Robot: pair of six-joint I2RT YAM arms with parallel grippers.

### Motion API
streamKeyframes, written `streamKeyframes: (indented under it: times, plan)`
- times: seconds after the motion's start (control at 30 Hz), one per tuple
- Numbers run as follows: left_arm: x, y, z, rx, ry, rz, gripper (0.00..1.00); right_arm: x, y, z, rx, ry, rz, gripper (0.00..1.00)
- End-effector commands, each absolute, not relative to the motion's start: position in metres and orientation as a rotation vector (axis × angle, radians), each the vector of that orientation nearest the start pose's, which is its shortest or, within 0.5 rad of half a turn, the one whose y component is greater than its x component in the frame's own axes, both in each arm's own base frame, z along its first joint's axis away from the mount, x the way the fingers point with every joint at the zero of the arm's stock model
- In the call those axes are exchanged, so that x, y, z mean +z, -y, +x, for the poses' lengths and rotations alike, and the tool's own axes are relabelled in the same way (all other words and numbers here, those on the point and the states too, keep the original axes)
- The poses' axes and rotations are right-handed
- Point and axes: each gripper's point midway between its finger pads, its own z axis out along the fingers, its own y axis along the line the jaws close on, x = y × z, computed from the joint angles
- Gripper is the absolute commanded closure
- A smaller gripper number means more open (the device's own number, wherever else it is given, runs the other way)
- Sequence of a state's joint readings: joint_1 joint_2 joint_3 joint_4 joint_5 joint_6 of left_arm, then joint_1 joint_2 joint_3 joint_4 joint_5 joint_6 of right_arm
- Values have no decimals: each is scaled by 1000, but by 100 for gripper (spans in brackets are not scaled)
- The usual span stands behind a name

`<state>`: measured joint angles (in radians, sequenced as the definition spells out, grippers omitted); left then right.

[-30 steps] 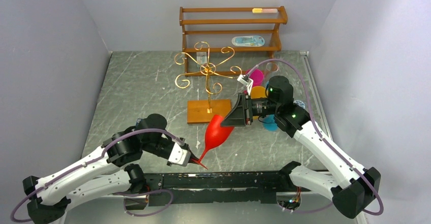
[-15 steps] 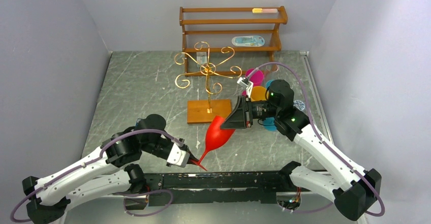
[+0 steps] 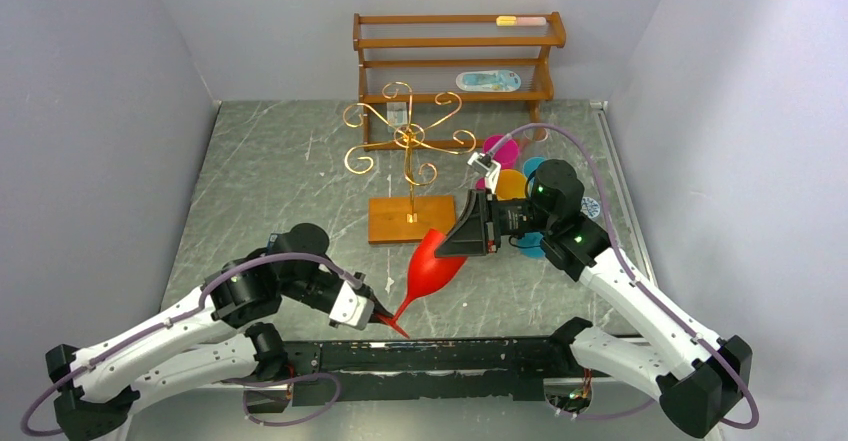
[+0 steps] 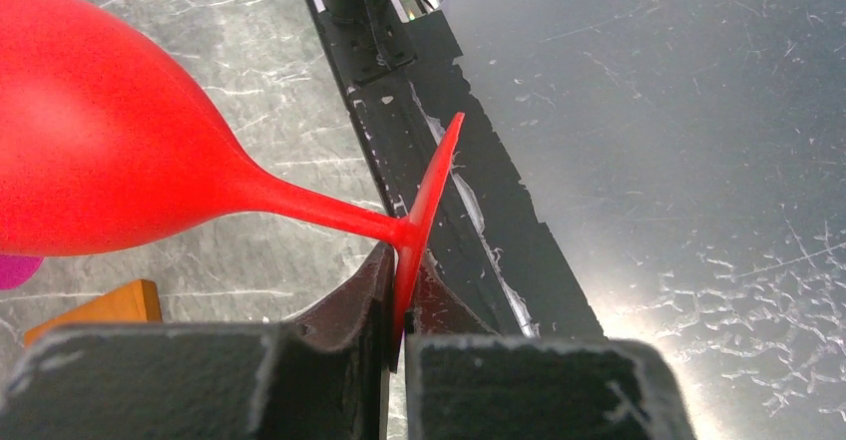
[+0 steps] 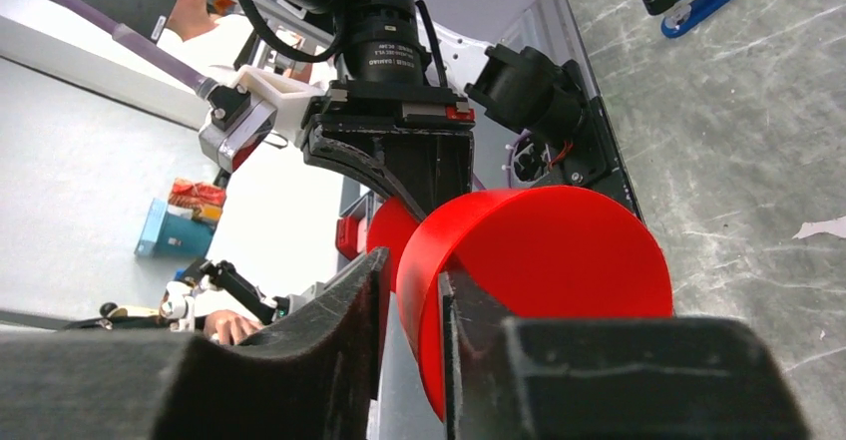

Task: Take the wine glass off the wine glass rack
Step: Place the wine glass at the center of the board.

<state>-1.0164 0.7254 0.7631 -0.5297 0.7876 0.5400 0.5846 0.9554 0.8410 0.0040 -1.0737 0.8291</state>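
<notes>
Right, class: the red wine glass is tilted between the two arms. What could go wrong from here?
The left tool pinches only the thin foot edge of the red stemmed wine glass, which could pivot or slip. The right tool straddles the bowl's rim; if the arms pull apart, the stem might snap.

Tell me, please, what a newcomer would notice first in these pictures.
The bright red wine glass stands out, held tilted between both arms. The left hand pinches its foot, while the right hand straddles the bowl's rim. Behind it stands the gold wine glass rack, with curled arms on a wooden base.
</notes>
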Motion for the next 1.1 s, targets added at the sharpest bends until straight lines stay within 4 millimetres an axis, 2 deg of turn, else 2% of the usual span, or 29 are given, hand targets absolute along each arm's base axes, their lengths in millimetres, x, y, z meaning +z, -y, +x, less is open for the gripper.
streamKeyframes:
  times: [0.0, 0.07, 0.37, 0.57, 0.77, 0.9, 0.97, 1.07]
  plan:
    - [237, 272, 51, -1025, -1044, 1715, 95, 320, -274, 92, 1937, -1901, -804, 70]
    - [237, 272, 51, -1028, -1042, 1715, 95, 320, -274, 91, 1939, -1902, -801, 69]
    - [238, 272, 50, -1030, -1038, 1717, 95, 320, -274, 92, 1924, -1897, -794, 82]
    - [238, 272, 50, -1030, -1040, 1710, 94, 324, -273, 91, 1925, -1866, -778, 98]
    - [237, 273, 49, -1042, -1033, 1698, 81, 321, -274, 94, 1905, -1888, -747, 100]
    - [238, 275, 48, -1058, -1031, 1713, 76, 318, -274, 96, 1907, -1900, -722, 100]
    - [237, 276, 51, -1049, -1043, 1708, 65, 316, -274, 96, 1900, -1904, -720, 100]
    - [238, 276, 51, -1048, -1051, 1695, 58, 314, -274, 99, 1879, -1919, -712, 100]
